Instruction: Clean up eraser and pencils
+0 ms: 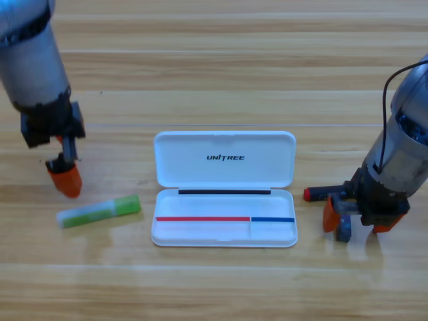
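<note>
Counting two pencils, we find the green and white pencil (98,211) lying left of the open white case (225,189), below the left gripper (64,177), whose finger gap we cannot tell. Our right gripper (354,217) has the one eraser (344,229) between its open fingers, not yet held, beside the black pencil (319,194).

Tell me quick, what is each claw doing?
Left gripper: above the green pencil, holding nothing; open or shut cannot be told.
Right gripper: down at the eraser; open, not yet holding it.
</note>
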Controlling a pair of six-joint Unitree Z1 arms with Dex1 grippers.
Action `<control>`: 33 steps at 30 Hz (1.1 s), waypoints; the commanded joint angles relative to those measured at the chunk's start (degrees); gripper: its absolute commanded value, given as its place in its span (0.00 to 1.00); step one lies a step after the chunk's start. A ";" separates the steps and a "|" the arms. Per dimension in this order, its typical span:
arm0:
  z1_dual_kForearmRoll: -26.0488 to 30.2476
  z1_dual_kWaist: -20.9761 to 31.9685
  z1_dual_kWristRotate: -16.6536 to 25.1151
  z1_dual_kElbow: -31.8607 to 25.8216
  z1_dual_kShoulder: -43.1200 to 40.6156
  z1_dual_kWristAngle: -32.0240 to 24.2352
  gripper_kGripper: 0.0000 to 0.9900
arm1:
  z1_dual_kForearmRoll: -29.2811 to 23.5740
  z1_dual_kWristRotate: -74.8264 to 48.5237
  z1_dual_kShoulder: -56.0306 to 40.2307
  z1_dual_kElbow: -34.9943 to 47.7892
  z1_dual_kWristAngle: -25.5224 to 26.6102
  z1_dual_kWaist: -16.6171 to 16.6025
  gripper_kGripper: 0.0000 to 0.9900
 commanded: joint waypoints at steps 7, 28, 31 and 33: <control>-6.56 0.71 -1.46 9.20 -0.28 -3.38 0.97 | -0.86 1.19 5.55 0.55 2.14 -1.41 0.20; -14.91 -0.60 -1.11 15.44 0.51 -5.13 0.97 | 29.73 -70.27 5.73 -28.54 4.07 10.63 0.00; -16.06 -0.60 -1.11 16.14 1.12 -5.13 0.97 | 29.64 -73.61 9.16 -30.91 3.72 11.34 0.00; -16.76 -0.60 -1.11 16.67 1.47 -5.13 0.97 | 29.64 -74.31 11.27 -32.50 3.72 11.51 0.00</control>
